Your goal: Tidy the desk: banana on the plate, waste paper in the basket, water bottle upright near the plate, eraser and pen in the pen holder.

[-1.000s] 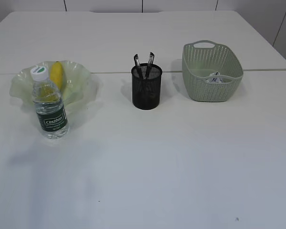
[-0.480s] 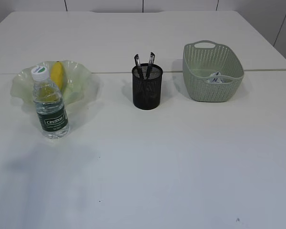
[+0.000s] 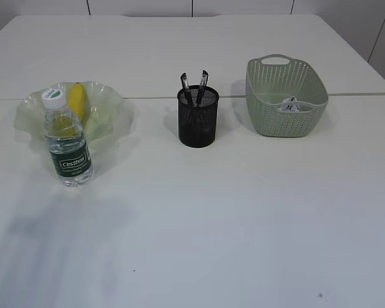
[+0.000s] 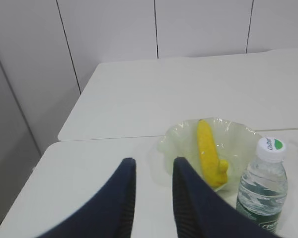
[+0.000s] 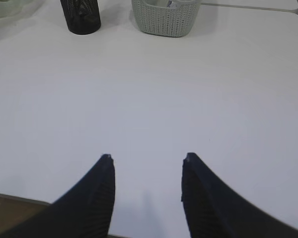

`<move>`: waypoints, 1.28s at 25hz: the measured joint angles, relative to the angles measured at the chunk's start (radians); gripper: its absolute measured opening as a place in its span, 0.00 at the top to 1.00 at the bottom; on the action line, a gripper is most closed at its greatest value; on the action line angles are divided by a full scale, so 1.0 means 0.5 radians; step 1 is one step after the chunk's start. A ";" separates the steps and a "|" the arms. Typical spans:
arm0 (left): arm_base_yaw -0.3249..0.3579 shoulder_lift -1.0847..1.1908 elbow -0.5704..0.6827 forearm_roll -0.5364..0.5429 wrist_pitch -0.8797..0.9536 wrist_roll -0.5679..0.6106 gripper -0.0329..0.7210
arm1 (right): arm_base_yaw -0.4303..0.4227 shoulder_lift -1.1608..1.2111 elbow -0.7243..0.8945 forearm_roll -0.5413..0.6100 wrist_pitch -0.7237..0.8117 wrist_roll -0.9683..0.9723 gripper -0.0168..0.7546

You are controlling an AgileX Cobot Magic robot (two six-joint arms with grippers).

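Note:
The banana (image 3: 77,100) lies in the pale green plate (image 3: 32,106). The water bottle (image 3: 67,139) stands upright just in front of the plate. The black mesh pen holder (image 3: 197,117) holds pens (image 3: 202,81). The green basket (image 3: 285,96) holds waste paper (image 3: 289,104). No eraser shows. Neither arm appears in the exterior view. My left gripper (image 4: 153,163) is open and empty, left of the plate (image 4: 176,141), banana (image 4: 208,151) and bottle (image 4: 263,183). My right gripper (image 5: 146,158) is open and empty over bare table, with the holder (image 5: 81,15) and basket (image 5: 164,17) far ahead.
A second white table (image 3: 179,45) adjoins at the back, with a seam behind the plate and holder. The wall panels (image 4: 114,34) stand behind. The near table edge (image 5: 20,197) shows under my right gripper.
The objects have not moved. The shadow on the table at the lower left has shifted down and toward the front edge.

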 joint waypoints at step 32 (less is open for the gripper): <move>-0.046 -0.352 0.000 1.689 0.253 -1.878 0.73 | 0.000 0.000 0.000 0.000 0.000 0.000 0.55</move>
